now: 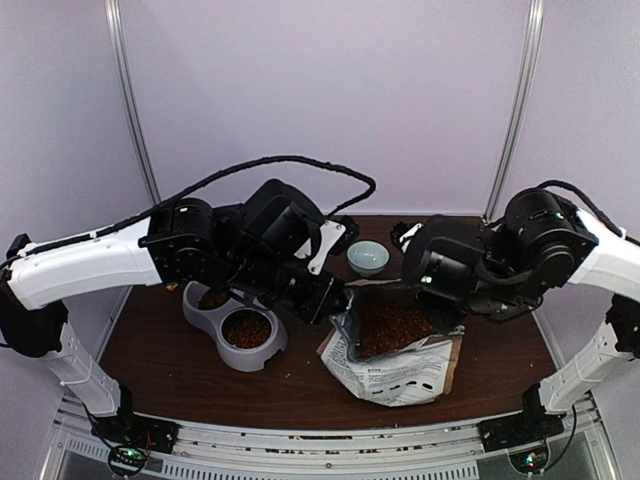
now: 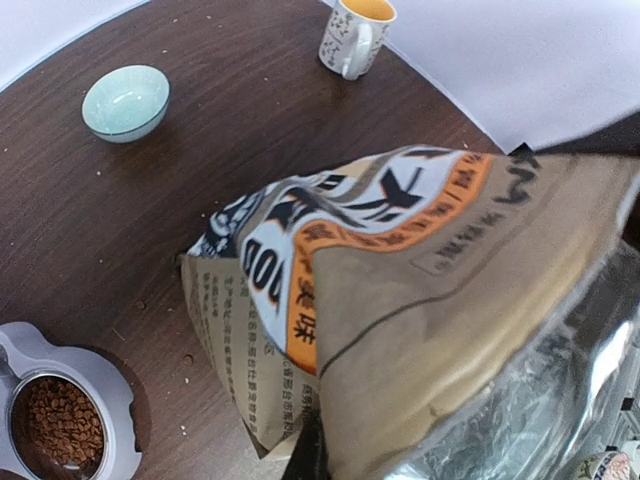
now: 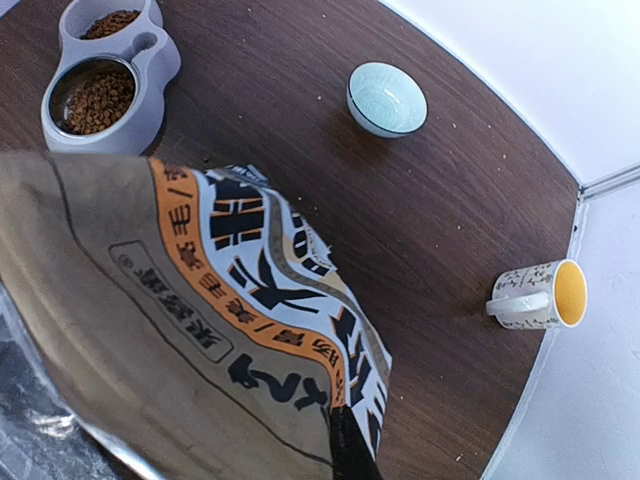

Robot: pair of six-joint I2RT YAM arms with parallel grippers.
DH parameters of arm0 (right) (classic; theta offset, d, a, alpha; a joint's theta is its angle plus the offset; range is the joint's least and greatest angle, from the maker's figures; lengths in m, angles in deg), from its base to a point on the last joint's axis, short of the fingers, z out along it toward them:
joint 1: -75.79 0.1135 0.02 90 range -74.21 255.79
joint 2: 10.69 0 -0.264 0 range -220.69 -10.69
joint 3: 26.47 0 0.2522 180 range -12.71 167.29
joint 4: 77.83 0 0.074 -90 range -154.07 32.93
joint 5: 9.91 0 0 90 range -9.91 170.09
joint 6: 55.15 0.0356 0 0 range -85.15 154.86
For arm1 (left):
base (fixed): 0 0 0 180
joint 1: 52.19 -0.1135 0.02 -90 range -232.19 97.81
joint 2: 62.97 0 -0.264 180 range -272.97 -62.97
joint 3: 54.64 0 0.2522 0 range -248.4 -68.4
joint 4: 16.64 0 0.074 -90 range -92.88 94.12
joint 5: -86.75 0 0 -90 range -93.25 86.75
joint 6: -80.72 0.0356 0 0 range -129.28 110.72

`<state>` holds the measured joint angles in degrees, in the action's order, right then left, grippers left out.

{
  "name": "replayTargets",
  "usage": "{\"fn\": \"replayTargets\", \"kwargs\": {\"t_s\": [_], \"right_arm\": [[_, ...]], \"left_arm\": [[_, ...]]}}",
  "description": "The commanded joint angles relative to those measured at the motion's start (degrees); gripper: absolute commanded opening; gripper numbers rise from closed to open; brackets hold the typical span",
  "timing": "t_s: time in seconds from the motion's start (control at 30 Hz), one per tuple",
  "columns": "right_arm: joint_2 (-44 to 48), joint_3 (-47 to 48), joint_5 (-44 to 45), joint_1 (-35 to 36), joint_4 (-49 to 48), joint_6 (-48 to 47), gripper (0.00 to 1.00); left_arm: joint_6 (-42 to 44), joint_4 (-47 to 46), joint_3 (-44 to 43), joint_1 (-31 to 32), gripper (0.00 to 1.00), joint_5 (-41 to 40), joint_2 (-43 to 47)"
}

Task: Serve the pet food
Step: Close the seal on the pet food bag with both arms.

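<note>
Both pincers clenched: left pincer [image 1: 338,303] grips the left rim of the silver-white printed foil bag [image 1: 395,362], and right pincer [image 1: 437,308] grips the right rim. The bag's mouth gapes upward. Dark-brown kibble pellets [image 1: 385,325] lie inside the bag, between and just below the two pincers. More pellets fill both cups of the grey plastic double feeder [image 1: 205,328] to the left. A bare strip of dark wooden table [image 1: 180,375] lies between feeder and bag. The pale-blue ceramic bowl [image 1: 368,257] sits behind the bag. The patterned white mug [image 3: 540,293] stands near the right table edge.

The bag [image 3: 200,330] covers the fingers [image 3: 352,452] (both wrists) almost entirely.
</note>
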<state>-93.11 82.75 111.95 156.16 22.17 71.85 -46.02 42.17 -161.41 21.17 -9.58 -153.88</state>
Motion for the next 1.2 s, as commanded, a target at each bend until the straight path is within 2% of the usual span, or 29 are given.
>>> {"fn": "replayTargets", "kwargs": {"t_s": [0.0,0.2,0.23,0.43,0.5,0.57,0.77,0.87,1.0,1.17], "right_arm": [[8.53,2.3,-5.04,-5.76,-4.15,-11.73,0.0],[14.42,-8.49,-18.4,-12.36,-18.42,-19.0,0.0],[15.15,-9.67,-20.3,-13.06,-20.37,-19.75,0.0],[17.31,-12.52,-26.74,-14.21,-26.92,-22.68,0.01],[17.5,-12.34,-26.61,-14.51,-27.04,-22.97,0.03],[17.69,-12.2,-26.5,-14.7,-26.99,-23.02,0.05],[19.03,-13.47,-29.08,-15.07,-28.47,-22.93,0.07],[19.28,-13.99,-30.12,-15.33,-29.35,-22.73,0.08],[19.8,-14.95,-32.0,-16.13,-30.75,-22.27,0.08],[20.1,-15.82,-35.0,-17.67,-32.51,-21.71,0.08]], "left_arm": [[1.87,-1.55,-8.79,0.2,0.0,1.89,4.82],[1.66,-2.47,-6.9,0.18,0.0,-0.05,4.99],[1.55,-2.68,-6.14,0.19,0.04,-0.38,5.17],[2.49,-7.95,0.24,0.11,0.52,-2.29,9.63],[3.99,-10.86,3.2,0.11,0.64,-3.1,12.41],[6.29,-14.49,7.16,0.11,0.7,-3.59,16.02],[18.68,-31.51,27.6,-0.29,0.72,1.48,27.76],[20.78,-38.52,35.43,-2.23,0.69,4.28,32.9],[23.9,-40.64,39.43,-3.49,0.68,5.61,36.59],[30.25,-39.0,39.4,-3.5,0.65,8.97,34.67]]}}
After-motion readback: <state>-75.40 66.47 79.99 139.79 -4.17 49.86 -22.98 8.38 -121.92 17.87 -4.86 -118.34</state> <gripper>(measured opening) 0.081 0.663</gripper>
